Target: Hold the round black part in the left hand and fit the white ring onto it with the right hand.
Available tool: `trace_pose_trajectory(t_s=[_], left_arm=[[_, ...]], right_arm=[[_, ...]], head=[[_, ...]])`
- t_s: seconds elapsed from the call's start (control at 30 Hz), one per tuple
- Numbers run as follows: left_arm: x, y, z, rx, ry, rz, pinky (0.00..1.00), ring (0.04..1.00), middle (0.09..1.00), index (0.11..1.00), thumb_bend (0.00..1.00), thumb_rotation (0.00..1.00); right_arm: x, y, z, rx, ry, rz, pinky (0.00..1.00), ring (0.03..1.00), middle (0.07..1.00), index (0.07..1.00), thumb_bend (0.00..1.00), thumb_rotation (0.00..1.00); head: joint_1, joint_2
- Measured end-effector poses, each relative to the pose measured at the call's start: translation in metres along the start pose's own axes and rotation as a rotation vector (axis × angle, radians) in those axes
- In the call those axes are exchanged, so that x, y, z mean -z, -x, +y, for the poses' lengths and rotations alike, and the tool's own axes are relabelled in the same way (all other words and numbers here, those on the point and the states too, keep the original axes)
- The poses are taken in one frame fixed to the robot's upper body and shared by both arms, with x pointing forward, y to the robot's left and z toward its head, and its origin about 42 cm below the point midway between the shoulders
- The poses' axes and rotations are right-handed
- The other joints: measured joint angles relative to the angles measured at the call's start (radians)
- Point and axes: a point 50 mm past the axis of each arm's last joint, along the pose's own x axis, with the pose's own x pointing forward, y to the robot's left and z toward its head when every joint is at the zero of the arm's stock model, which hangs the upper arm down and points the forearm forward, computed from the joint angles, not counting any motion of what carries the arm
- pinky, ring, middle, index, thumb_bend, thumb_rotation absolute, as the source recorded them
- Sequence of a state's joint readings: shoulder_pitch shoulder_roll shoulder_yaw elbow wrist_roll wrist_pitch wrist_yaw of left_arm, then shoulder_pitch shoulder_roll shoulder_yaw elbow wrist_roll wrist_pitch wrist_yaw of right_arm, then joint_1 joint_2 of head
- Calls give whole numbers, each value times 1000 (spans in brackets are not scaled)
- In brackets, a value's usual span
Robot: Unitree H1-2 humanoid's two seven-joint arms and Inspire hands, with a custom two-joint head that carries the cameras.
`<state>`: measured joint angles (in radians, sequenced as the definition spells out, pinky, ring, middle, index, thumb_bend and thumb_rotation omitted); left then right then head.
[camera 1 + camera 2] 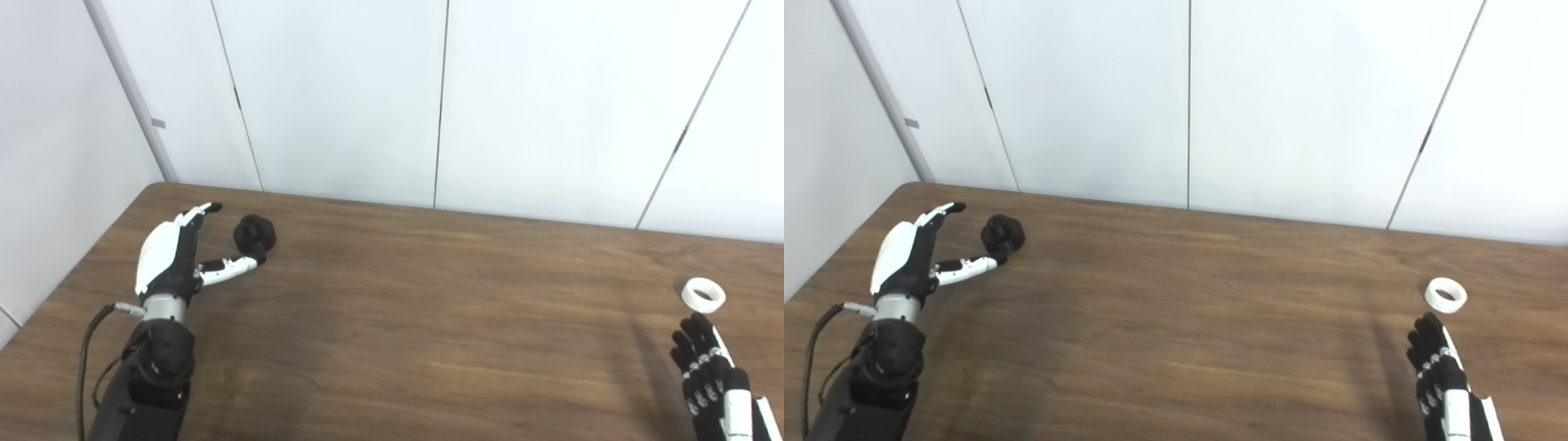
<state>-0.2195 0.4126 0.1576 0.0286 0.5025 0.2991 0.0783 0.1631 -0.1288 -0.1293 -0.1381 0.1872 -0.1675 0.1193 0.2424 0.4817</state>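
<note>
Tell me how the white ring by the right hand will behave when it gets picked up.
The white ring looks like a small, thin-walled hoop, so probably light and stiff. It lies flat on the table, so it should stay put; tipped on edge, it might roll. Its low profile may make it slide when the right hand nudges it.

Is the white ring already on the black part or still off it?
Off. The white ring lies alone on the table near the right hand, far from the black part.

I am watching through two head cameras set side by side, both looking down and forward across the wooden table toward the white panelled wall. The right eye is sitting slightly rightward; both are sharing nearly the whole tabletop.
</note>
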Motion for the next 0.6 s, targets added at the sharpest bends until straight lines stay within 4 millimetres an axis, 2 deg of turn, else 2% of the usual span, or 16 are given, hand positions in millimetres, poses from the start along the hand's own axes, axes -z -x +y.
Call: trace_pose_trajectory(t_s=[0.23,0.4,0.6], left_arm=[[2,-24,-15,17,-23,37,1000,960,917,834,895,306],[0,-39,-20,45,-61,44,1000,955,908,805,927,367],[-4,-55,-28,81,-90,82,1000,974,918,808,937,357]], right_arm=[[0,0,0,-1,2,1,983,968,969,954,456,1000],[0,0,0,-3,3,1,982,972,974,958,456,1000],[0,0,0,-4,7,1,980,971,972,956,446,1000]], head=[[-3,-2],[-5,0],[-8,3]])
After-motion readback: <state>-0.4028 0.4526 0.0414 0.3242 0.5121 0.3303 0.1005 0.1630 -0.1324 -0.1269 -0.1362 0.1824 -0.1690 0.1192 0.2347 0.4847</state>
